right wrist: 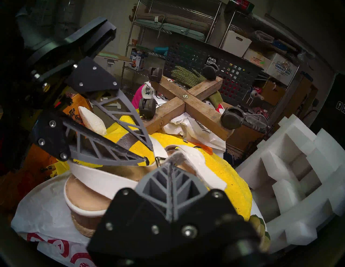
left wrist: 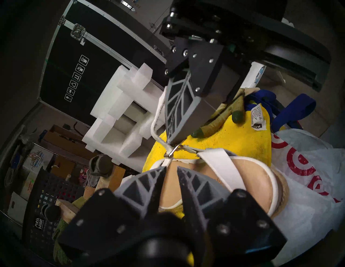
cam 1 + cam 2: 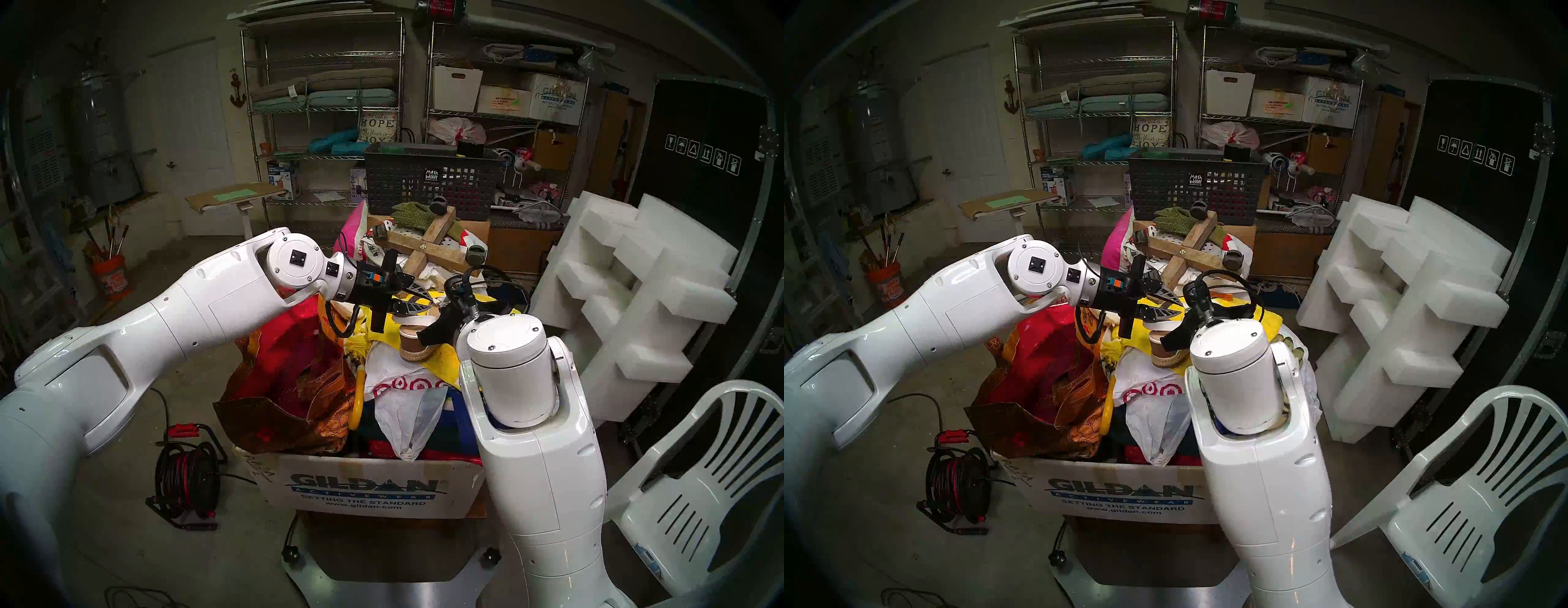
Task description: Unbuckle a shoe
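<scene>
White-strapped wedge sandal [image 1: 87, 192] lies atop the yellow towel [image 2: 233, 141] on the heaped Gildan box [image 3: 365, 488] | my right gripper [image 2: 175, 143] is pressed together on the thin ankle strap [image 2: 155, 119] at the buckle [image 2: 170, 152] | my left gripper [image 1: 148, 154] is slightly parted at it | risk: strap slips, sandal shifts on soft pile.

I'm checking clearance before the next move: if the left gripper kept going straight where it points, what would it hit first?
Probably the metal buckle on the sandal's ankle strap, just ahead of the left gripper.
</scene>
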{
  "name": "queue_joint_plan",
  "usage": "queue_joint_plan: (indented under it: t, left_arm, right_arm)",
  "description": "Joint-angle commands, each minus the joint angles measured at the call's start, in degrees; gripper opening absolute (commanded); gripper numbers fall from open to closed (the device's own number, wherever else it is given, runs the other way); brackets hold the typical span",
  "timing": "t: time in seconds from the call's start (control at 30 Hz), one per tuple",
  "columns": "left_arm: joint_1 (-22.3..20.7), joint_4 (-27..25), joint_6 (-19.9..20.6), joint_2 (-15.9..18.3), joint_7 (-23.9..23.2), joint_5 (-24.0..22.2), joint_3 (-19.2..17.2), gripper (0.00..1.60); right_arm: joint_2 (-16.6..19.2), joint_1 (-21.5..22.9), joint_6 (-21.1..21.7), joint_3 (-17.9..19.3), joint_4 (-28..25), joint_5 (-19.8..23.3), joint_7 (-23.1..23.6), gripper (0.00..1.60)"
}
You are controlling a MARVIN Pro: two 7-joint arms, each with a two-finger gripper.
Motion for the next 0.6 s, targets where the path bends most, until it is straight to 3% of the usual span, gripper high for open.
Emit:
queue_joint_plan:
  t: [0.0, 0.33, 0.57]
  left_arm:
    - [-1.01, -0.21, 0.18, -0.76, 2.03, 0.37, -1.27, 0.93]
    - [-0.79, -1.11, 0.46, -0.34, 0.7, 0.33, -0.76, 0.74]
    - [-1.0, -1.04, 0.63, -0.54, 0.52, 1.31, -0.04, 0.72]
  right_arm:
    - [-0.35, 0.91, -0.15, -0.23, -1.36, 0.22, 0.14, 0.0]
    - [-0.22, 0.39, -0.15, -0.33, -1.98, 0.28, -0.14, 0.0]
    - [-0.13, 0.19, -0.15, -0.57, -2.41, 0.3, -0.27, 0.0]
